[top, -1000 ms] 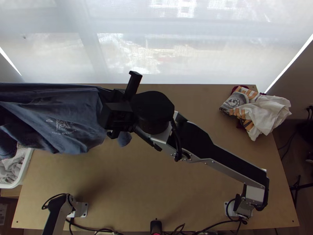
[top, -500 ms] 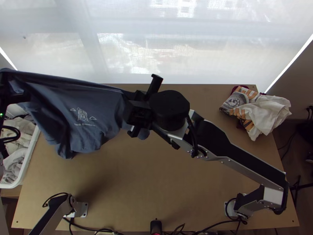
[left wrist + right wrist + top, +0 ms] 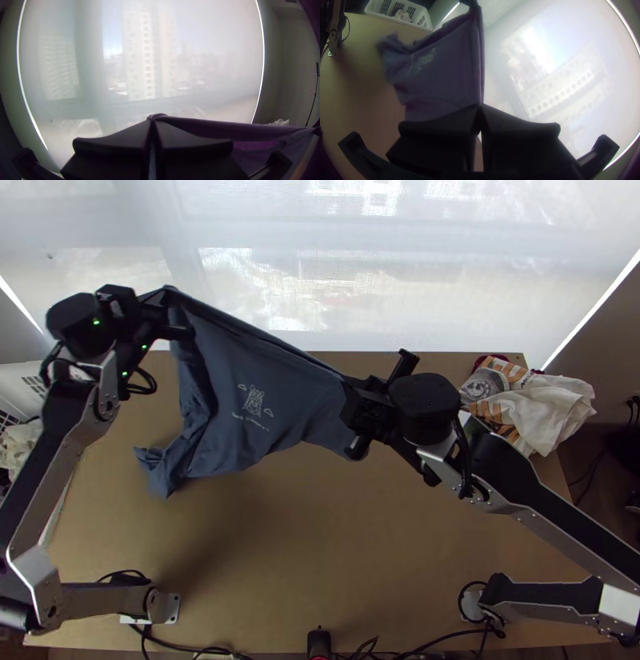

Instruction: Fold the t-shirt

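The blue t-shirt (image 3: pixel 240 404) hangs stretched between both grippers over the table's far left part, its small white print facing up and its lower part drooping in folds. At its upper left corner is my left gripper (image 3: pixel 166 312), shut on the cloth; in the left wrist view the fingertips of the left gripper (image 3: pixel 155 121) pinch a bit of it. My right gripper (image 3: pixel 352 400) is shut on the shirt's other upper corner. In the right wrist view, a taut edge of the shirt (image 3: pixel 453 76) runs from the right gripper (image 3: pixel 480 108) toward the left arm's gripper.
A bunched white and orange cloth (image 3: pixel 544 408) lies at the table's far right. At the left edge stands a white basket (image 3: pixel 20 380) with cloths in it, partly behind the left arm. Bare wood (image 3: pixel 320 548) shows across the table's near middle.
Both grippers have shifted to the right with the shirt. The left arm has come into view from the left edge, and the shirt's print has moved right as well.
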